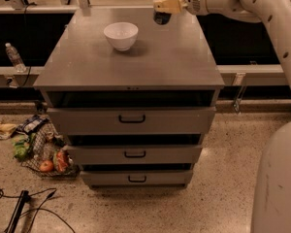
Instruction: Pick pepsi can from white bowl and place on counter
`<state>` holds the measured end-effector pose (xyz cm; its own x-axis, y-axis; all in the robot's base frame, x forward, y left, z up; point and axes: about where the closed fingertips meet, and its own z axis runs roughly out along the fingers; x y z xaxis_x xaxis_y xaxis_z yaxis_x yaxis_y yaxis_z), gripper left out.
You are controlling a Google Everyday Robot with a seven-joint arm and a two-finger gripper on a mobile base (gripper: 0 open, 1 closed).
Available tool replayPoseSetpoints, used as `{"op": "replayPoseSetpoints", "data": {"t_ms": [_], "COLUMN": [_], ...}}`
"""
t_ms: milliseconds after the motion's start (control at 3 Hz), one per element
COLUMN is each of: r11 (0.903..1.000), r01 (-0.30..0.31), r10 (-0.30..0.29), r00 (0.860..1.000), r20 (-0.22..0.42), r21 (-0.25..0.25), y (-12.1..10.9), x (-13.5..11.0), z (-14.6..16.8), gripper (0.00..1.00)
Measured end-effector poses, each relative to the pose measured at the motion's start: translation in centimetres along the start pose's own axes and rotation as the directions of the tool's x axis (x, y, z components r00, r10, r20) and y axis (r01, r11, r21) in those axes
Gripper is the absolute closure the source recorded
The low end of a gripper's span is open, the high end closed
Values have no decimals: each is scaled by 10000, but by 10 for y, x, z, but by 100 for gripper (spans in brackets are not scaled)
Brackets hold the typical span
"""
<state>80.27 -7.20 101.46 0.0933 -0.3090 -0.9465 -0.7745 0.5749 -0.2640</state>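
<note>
The white bowl (121, 34) stands empty on the far left part of the grey counter (131, 64). My gripper (164, 8) is at the counter's far edge, to the right of the bowl, with its tan fingers (168, 4) shut on the dark blue pepsi can (161, 17). The can hangs just above the counter's back right area; its top shows above the fingers. My white arm (262, 4) reaches in from the right.
The cabinet has three black-handled drawers (132, 119). A clear water bottle (12, 56) stands on the ledge at left. A net bag of produce (44, 154) and cables (24, 210) lie on the floor at left.
</note>
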Motion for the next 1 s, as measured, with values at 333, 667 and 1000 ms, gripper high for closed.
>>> {"op": "replayPoseSetpoints", "data": {"t_ms": [333, 667, 1000], "r11": [9931, 9753, 9365], "r01": [-1042, -1381, -1487], "r10": [1001, 1150, 985], "r00": [9922, 9839, 9807], "r20": [-748, -1371, -1686], "r21": [-531, -1725, -3176], "y": [-10, 3, 39], "x": [13, 12, 12], "z": [-19, -21, -17], "gripper": [100, 100, 100]}}
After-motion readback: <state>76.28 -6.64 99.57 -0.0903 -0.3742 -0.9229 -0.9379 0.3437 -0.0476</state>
